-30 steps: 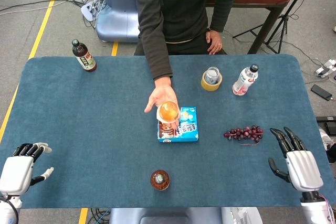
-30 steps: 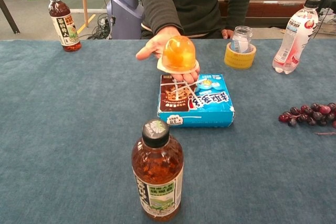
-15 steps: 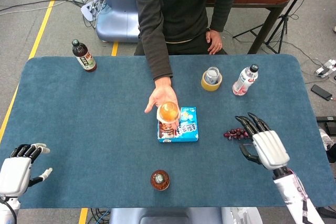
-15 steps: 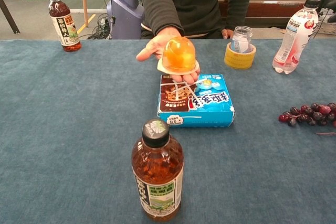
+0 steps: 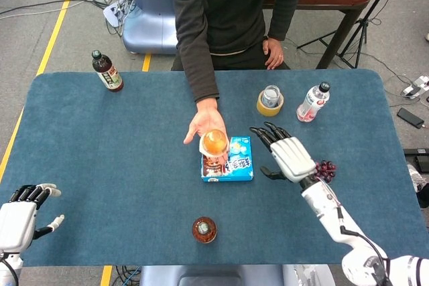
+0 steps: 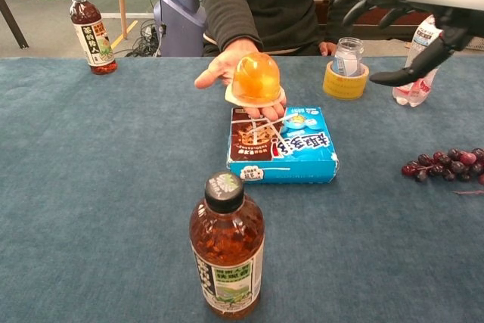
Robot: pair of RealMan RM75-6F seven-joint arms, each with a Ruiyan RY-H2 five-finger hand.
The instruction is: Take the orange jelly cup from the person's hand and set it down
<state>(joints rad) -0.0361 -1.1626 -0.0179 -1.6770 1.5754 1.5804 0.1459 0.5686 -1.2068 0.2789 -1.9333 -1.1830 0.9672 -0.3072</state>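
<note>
The orange jelly cup (image 5: 214,142) (image 6: 255,79) sits dome-up on the person's open palm (image 5: 203,125) (image 6: 227,63), held above a blue box. My right hand (image 5: 285,153) (image 6: 412,5) is raised over the table to the right of the cup, fingers spread, holding nothing and well apart from the cup. My left hand (image 5: 21,211) hovers over the near left corner of the table, fingers apart and holding nothing; the chest view does not show it.
A blue snack box (image 5: 231,160) (image 6: 283,145) lies under the person's hand. A tea bottle (image 5: 204,230) (image 6: 226,247) stands near the front edge. Grapes (image 5: 326,169) (image 6: 446,163), a tape roll with a jar (image 5: 270,102), a white bottle (image 5: 312,101) and a dark bottle (image 5: 107,72) stand around.
My right hand has moved from the right edge and swept left over the grapes toward the cup. The left hand has stayed in place. The person's hand has held still.
</note>
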